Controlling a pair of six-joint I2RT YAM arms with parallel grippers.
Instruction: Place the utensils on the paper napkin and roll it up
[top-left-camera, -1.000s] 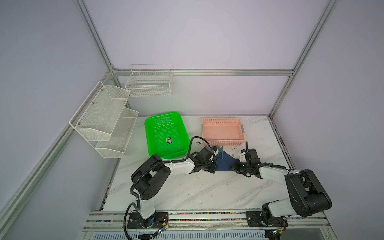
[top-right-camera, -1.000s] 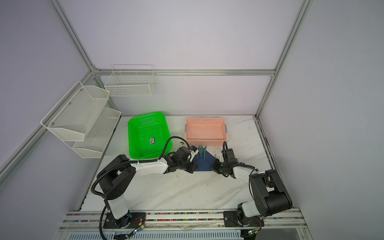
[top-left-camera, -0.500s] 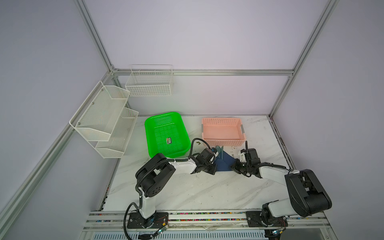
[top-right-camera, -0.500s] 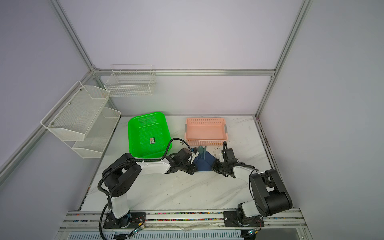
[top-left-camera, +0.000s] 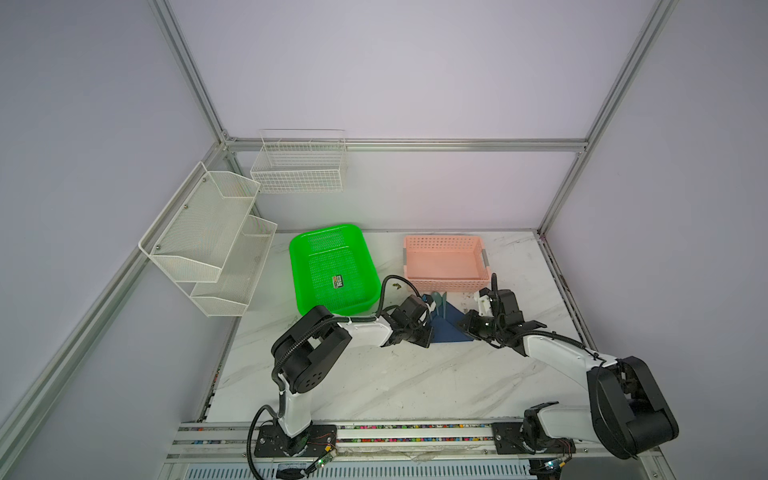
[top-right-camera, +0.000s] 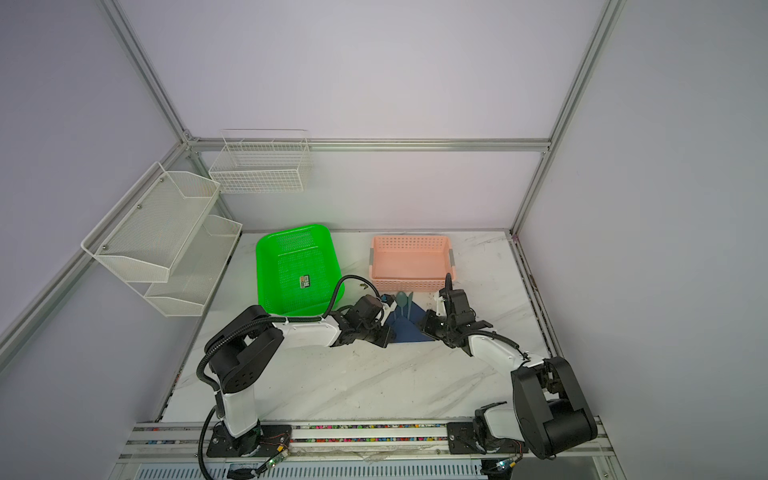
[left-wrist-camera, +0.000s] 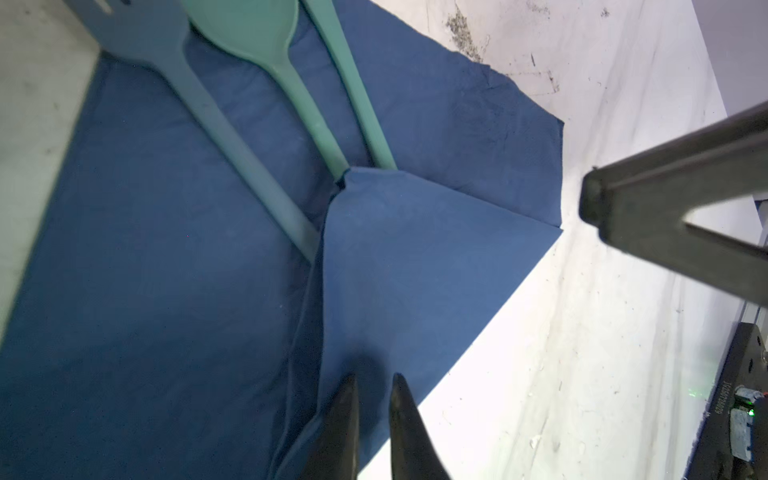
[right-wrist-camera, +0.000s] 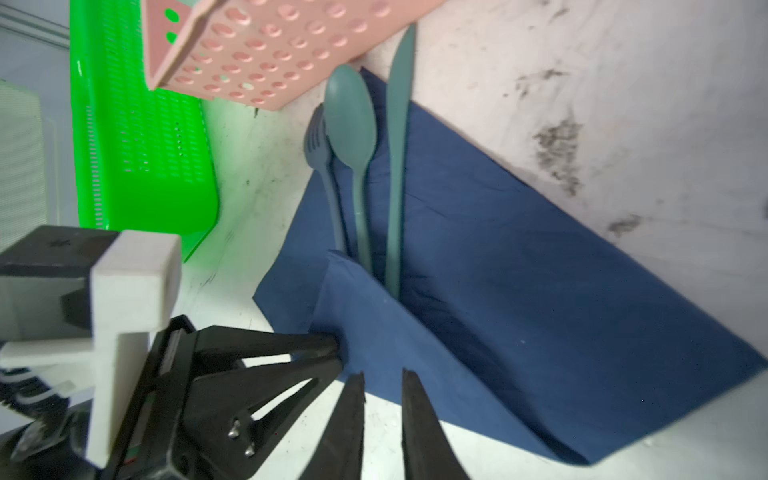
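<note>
Paper napkin (top-left-camera: 449, 330), dark navy, lies on the marble-look worktop (top-left-camera: 415, 382) at 6 o'clock of the pink basket (top-left-camera: 444, 286). Its 6 o'clock corner is folded over the handle ends of the utensils (top-right-camera: 404, 301): fork (right-wrist-camera: 318, 137), spoon (right-wrist-camera: 351, 120) and knife (right-wrist-camera: 399, 124) lie side by side, heads reaching past the napkin's 12 o'clock corner. The sheet looks thin, limp and very light, likely to crease, tear or skid on the smooth surface, so the doubled fold edge seems the best hold, rolled snugly around the stiff, slick plastic handles. At the napkin's 9 o'clock the left end effector (left-wrist-camera: 374, 378) has its jaws nearly together at the flap (left-wrist-camera: 395, 257); whether they pinch paper cannot be told. At 3 o'clock the right end effector (right-wrist-camera: 383, 374) stands slightly parted, grasping nothing visible.
</note>
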